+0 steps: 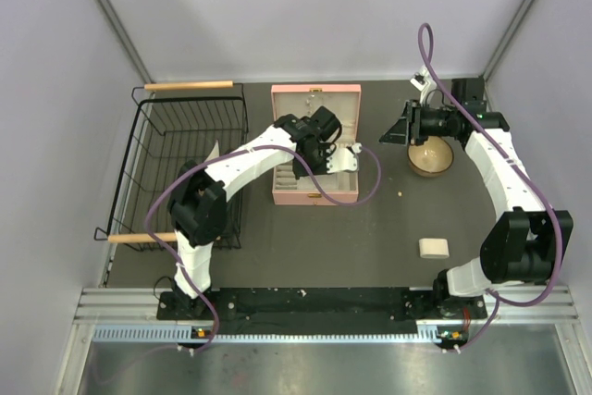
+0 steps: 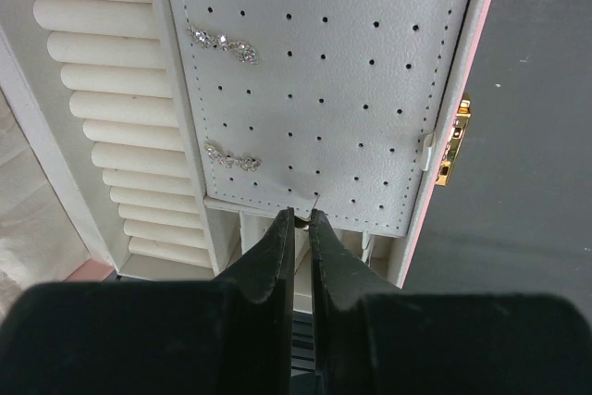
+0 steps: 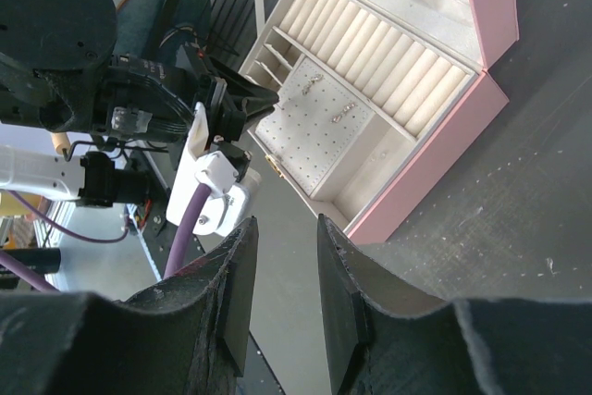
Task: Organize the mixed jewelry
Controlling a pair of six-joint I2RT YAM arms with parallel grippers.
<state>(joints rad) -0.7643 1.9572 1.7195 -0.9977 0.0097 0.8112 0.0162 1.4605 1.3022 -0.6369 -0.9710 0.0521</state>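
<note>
Pale-walled booth around a dark table, under soft, even light.

The dark grey table top [image 1: 370,247] fills the middle of the frame. Plain pale walls box it in: a back wall [image 1: 314,16] across the top, and a left wall [image 1: 46,136] and a right wall [image 1: 564,71] down the sides. Thin grey strips [image 1: 111,6] join them at the upper corners. Along the bottom runs a ribbed aluminium rail [image 1: 120,304], with a brushed metal sheet [image 1: 314,367] below it. Shadows are faint.
</note>
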